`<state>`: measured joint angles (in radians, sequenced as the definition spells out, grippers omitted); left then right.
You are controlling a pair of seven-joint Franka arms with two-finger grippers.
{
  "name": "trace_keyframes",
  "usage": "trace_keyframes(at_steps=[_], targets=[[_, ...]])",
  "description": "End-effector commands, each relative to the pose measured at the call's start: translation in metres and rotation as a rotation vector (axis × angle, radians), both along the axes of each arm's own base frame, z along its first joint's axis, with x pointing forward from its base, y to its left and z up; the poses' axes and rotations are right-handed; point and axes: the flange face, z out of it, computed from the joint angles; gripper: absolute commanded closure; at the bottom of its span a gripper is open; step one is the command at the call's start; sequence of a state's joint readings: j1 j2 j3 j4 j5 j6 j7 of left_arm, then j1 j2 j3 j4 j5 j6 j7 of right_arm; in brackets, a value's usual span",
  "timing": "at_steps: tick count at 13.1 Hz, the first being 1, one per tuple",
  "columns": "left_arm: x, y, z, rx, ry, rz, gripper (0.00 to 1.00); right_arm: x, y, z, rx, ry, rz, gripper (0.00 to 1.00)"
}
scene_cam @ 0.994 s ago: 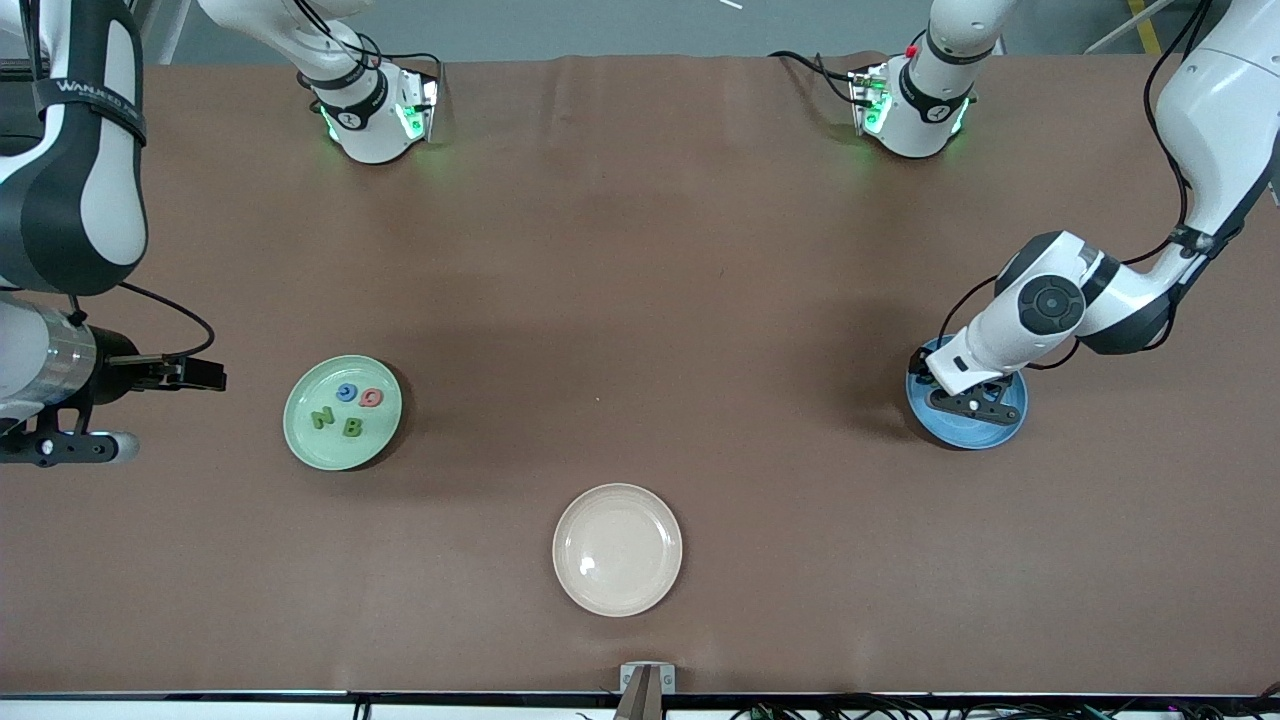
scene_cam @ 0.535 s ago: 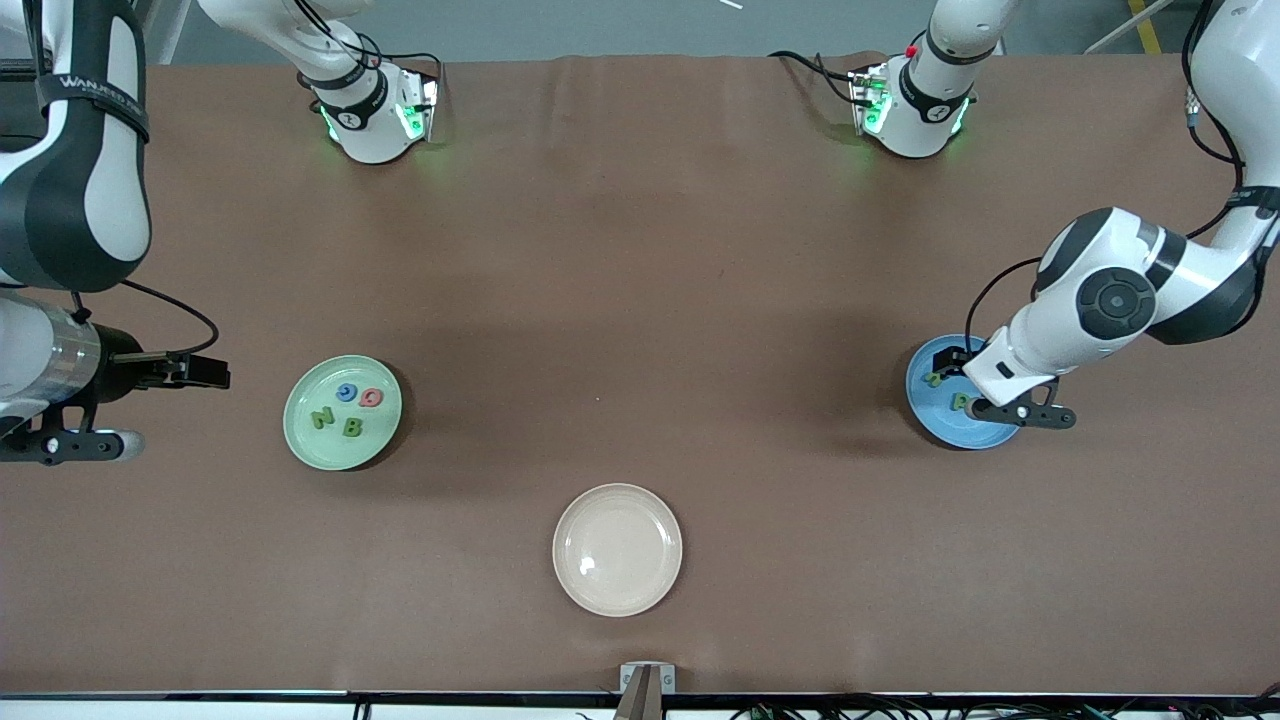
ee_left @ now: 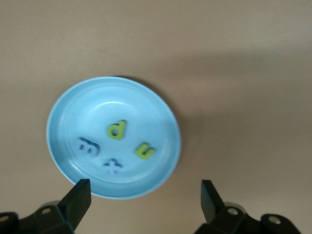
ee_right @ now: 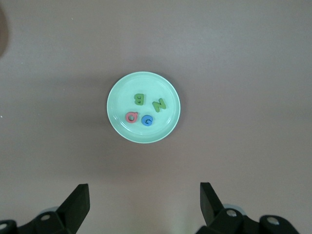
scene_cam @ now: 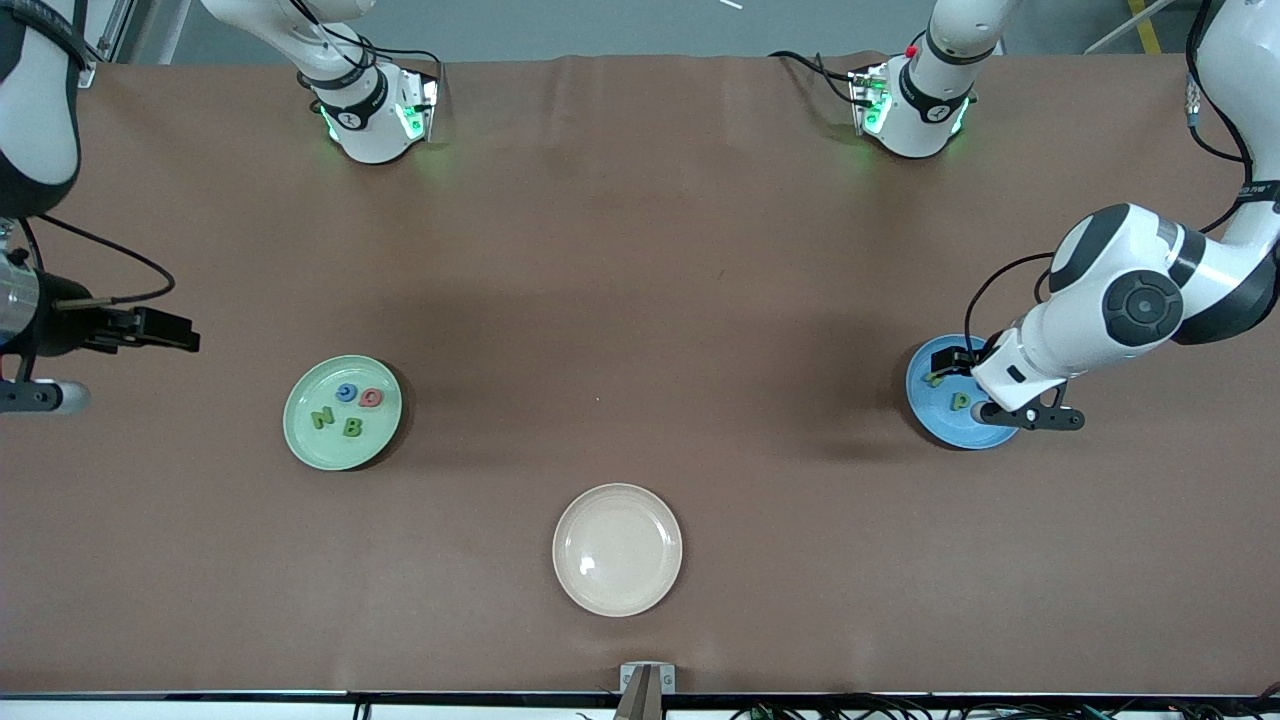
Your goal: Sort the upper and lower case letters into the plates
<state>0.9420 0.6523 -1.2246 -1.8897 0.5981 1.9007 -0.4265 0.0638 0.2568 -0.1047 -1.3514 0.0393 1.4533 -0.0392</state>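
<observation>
Nearest the front camera you have one empty cream plate (scene_cam: 617,549). Farther off sit the green plate (scene_cam: 300,432) at the right arm's end with four capitals, and the blue plate (ee_left: 63,117) at the left arm's end with four lowercase letters. The letters look small, light and flat, likely best pinched across their edges. The left gripper (ee_left: 145,201) hovers over the blue plate's edge and the right gripper (ee_right: 144,201) over bare tabletop (scene_cam: 640,300) near the green plate, both spread apart and empty.

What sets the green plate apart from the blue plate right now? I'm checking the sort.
The green plate lies toward the right arm's end of the table; the blue plate lies toward the left arm's end. The green plate holds capitals, B, N and two round ones; the blue plate holds small letters. The green plate shows whole from the front; the left arm partly covers the blue plate. Both are round, equal in size and hold four letters.
</observation>
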Motion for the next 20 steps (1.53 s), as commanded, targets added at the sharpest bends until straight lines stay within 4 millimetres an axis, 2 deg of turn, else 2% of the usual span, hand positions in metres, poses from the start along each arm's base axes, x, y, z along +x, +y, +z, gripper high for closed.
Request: trace_keyframes(at_steps=[1, 4, 11, 13, 17, 20], targets=[[0.006, -0.014, 0.032, -0.009, 0.039, 0.003, 0.01, -0.033, -0.001, 0.013, 0.001, -0.022, 0.003, 0.00], [0.005, -0.024, 0.040, -0.030, 0.074, -0.008, 0.01, -0.054, 0.001, 0.022, 0.008, -0.048, 0.014, 0.00], [0.000, -0.035, 0.045, -0.085, 0.086, -0.010, 0.01, -0.081, -0.003, 0.032, 0.013, -0.075, 0.047, 0.00], [0.000, -0.031, 0.042, -0.084, 0.092, -0.006, 0.01, -0.086, -0.002, 0.040, 0.013, -0.087, 0.048, 0.00], [0.001, -0.022, 0.057, -0.029, 0.057, 0.020, 0.01, -0.096, -0.004, 0.057, 0.012, -0.113, 0.048, 0.00], [0.003, 0.004, 0.054, 0.003, 0.063, 0.025, 0.01, -0.098, -0.003, 0.063, 0.011, -0.126, 0.050, 0.00]])
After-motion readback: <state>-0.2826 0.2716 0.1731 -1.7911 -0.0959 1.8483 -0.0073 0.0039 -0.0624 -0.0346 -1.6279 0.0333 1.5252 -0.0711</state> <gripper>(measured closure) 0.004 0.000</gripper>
